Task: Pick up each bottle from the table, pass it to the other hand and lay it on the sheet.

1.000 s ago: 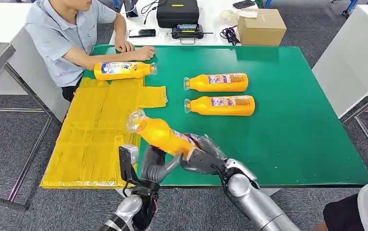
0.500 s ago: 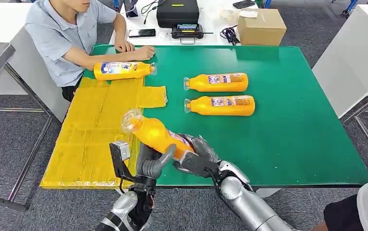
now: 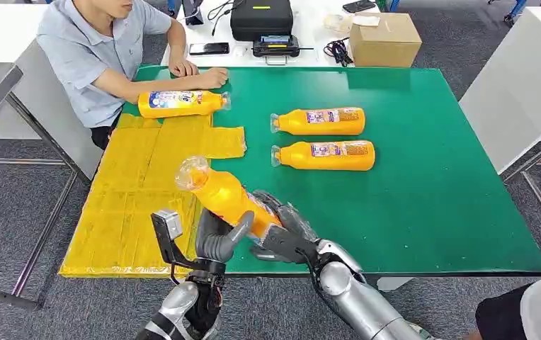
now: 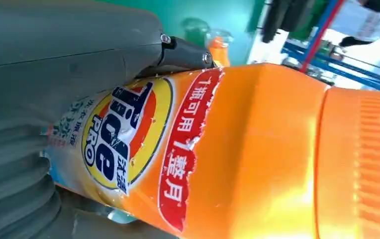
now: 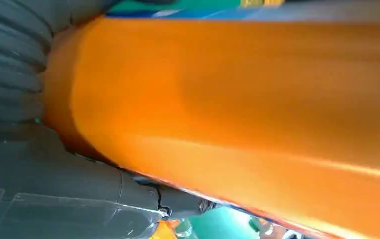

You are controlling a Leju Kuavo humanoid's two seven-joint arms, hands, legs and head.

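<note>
**Ana:** Bottle (image 3: pixel 226 199) in mid-handover, is it? It hangs tilted above the near edge of the green table (image 3: pixel 430 205), clear cap up and toward the yellow sheet (image 3: pixel 133 205), base inside the opened right hand (image 3: pixel 285 234).

**Ben:** Yes. That hand gripped the lower end, which left the labelled middle free. The left hand (image 3: pixel 218 241) has its thumb and fingers curled round that middle from below; its wrist view shows the thumb lying against the label. Only the left hand holds the bottle now, so the pass is probably almost finished.

**Ana:** Why the slant?

**Ben:** Likely so the left hand can carry it straight across to the sheet, which is just beside it.

**Ana:** And compared with a second ago?

**Ben:** The bottle has drifted toward the sheet and tipped more upright, and both arms have shifted with it. The left hand has closed further in. One laid bottle (image 3: pixel 181 103) at the sheet's far end and two waiting bottles (image 3: pixel 323 138) on the green have stayed put.
</note>
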